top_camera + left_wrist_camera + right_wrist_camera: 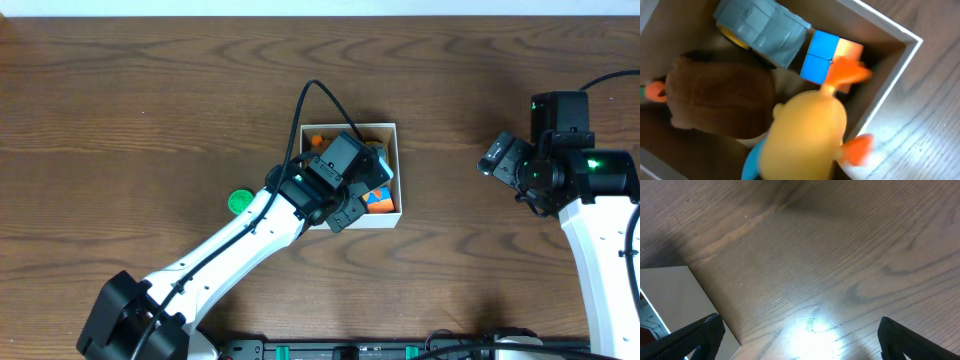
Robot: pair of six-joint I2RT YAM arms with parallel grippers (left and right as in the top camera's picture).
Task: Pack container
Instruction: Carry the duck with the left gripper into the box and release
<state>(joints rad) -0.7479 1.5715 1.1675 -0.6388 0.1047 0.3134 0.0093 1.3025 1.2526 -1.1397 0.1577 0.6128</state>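
Observation:
The container (pixel 392 130), a white square box with a tan-brown inside, sits mid-table; its white wall also shows in the left wrist view (pixel 892 82). My left gripper (pixel 345 190) hangs over the box. Its fingers are hidden behind a yellow duck toy (pixel 805 135) with orange beak and feet, which fills the left wrist view close up above the box's inside. In the box lie a grey toy truck (pixel 762 30), a blue and orange cube (pixel 822 55) and a brown plush (pixel 720 95). My right gripper (pixel 800 335) is open and empty over bare wood, right of the box (pixel 500 158).
A small green round piece (pixel 240 201) lies on the table left of the box. A white flat panel (pixel 665 290) shows at the left of the right wrist view; I cannot tell what it is. A black cable (pixel 305 105) arcs over the left arm.

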